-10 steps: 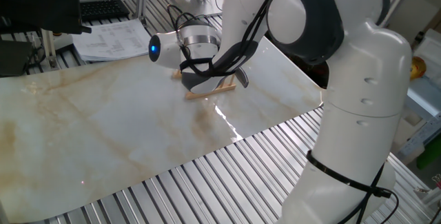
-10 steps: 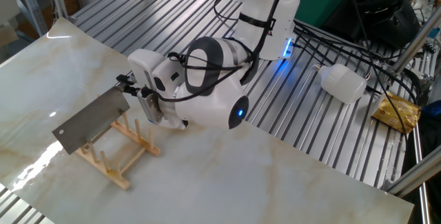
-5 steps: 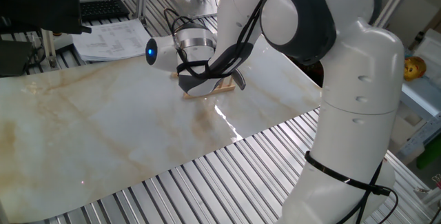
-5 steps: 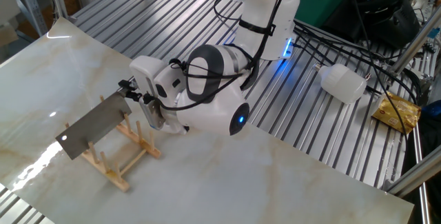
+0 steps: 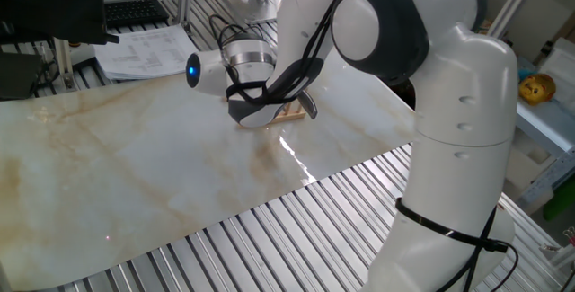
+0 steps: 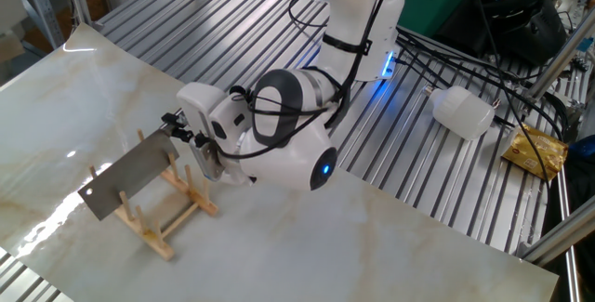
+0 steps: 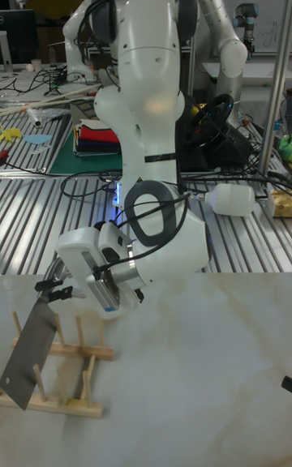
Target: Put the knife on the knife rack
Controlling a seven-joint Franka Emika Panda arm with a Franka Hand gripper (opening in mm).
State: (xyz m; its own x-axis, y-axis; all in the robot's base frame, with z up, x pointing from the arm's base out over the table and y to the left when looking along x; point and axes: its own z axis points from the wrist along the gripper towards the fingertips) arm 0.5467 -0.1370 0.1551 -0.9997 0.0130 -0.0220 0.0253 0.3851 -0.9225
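The knife [image 6: 128, 179] is a flat grey blade, and it sits down among the pegs of the knife rack [image 6: 165, 211]. It leans, with the far end low and the handle end high. The blade hides some of the pegs behind it. In the tall fixed view the knife [image 7: 31, 349] has its low corner below the top rail of the knife rack [image 7: 65, 378].

The gripper [image 6: 175, 127] is at the high end of the knife, just above the rack. Its fingers are pinched close on the handle. The handle is too small and dark to see well, and you cannot see its shiny part.

In one fixed view the big white arm [image 5: 395, 67] covers most of the gripper. Only a bit of the rack [image 5: 289, 115] peeks out, and the knife cannot be seen.

The rack stands on the marble table [image 6: 390, 237], near its edge. A white light bulb lies well away from the rack, on the metal slats behind the arm.
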